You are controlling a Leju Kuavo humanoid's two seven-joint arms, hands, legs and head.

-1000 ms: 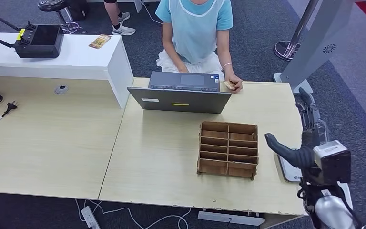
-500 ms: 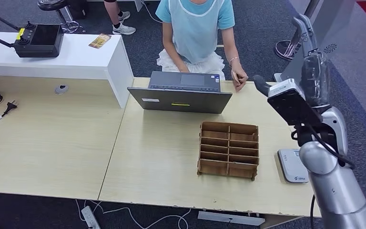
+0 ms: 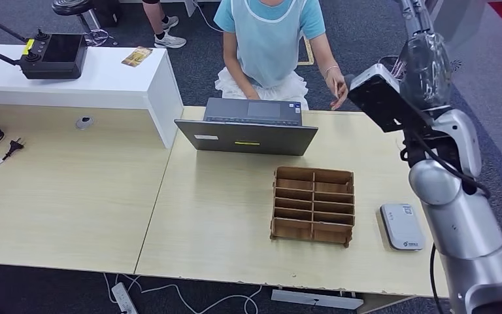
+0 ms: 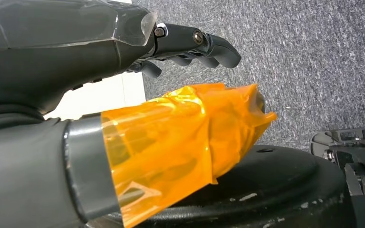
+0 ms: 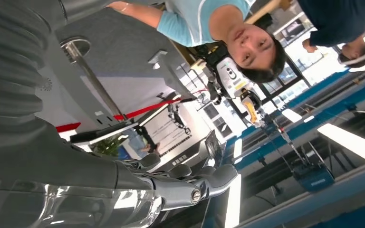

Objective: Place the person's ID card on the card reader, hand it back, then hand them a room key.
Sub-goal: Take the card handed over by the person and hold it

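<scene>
My right hand (image 3: pixel 425 47) is raised high at the table's far right corner, fingers stretched out past the picture's top. In the right wrist view the right hand (image 5: pixel 171 186) holds nothing, its fingers straight. The person (image 3: pixel 268 39) sits behind the laptop, and their hand (image 3: pixel 338 90) is lifted off the table just left of my raised wrist; I cannot make out a card in it. The white card reader (image 3: pixel 402 226) lies flat near the table's right edge with nothing on it. My left hand (image 4: pixel 190 42) hangs over grey carpet, empty, its thumb wrapped in orange tape.
A wooden slotted box (image 3: pixel 314 204) stands left of the reader; I cannot tell if cards are in it. An open laptop (image 3: pixel 248 127) sits at the table's far edge. A white counter (image 3: pixel 104 82) with a black controller lies at the back left. A grey stand (image 3: pixel 431 72) rises behind my right arm.
My right arm has swung up from beside the table's right edge to high at the far right corner, uncovering the card reader. The person's hand has lifted off the table toward it.
</scene>
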